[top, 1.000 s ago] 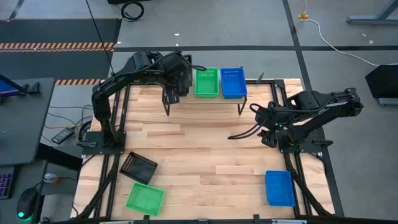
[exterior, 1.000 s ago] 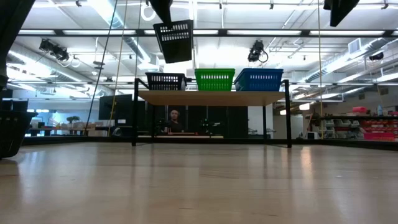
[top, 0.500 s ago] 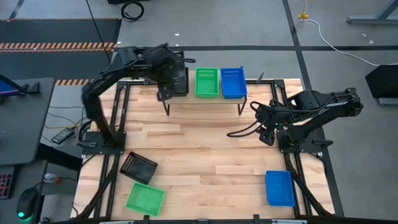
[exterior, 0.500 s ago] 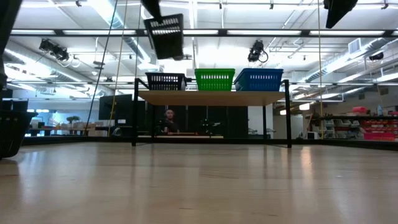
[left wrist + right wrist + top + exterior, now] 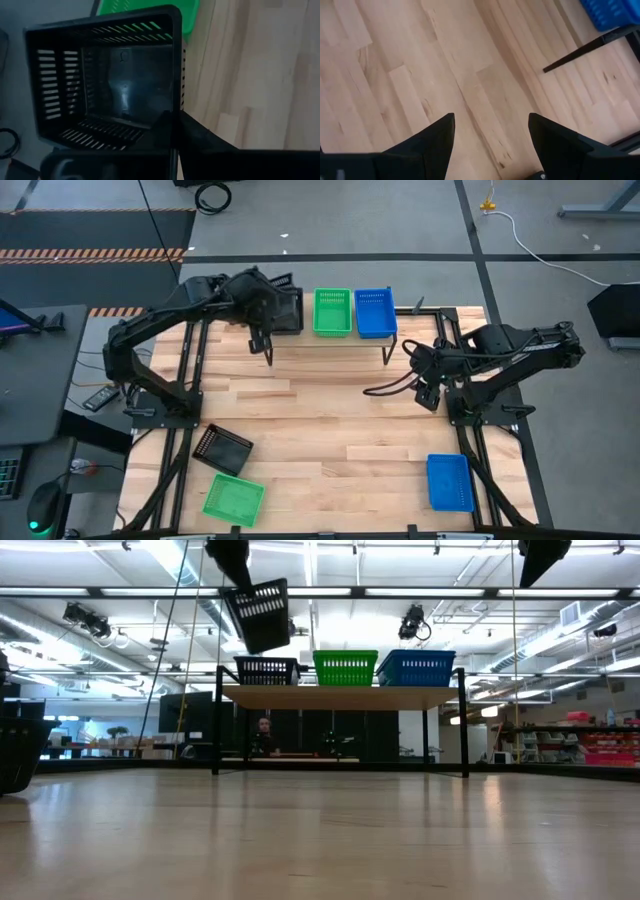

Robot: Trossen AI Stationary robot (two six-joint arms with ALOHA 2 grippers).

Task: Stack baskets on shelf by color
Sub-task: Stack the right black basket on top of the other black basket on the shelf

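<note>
Left pincer, clamped on a black basket, has swung it left above the shelf's black stack; right pincer waits open.

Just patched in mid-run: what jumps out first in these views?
The left hand holds a black basket tilted in the air above the left end of the shelf, where black, green and blue baskets sit in a row. The right hand hangs open over bare table, and three baskets still lie along the table's near edge.
</note>
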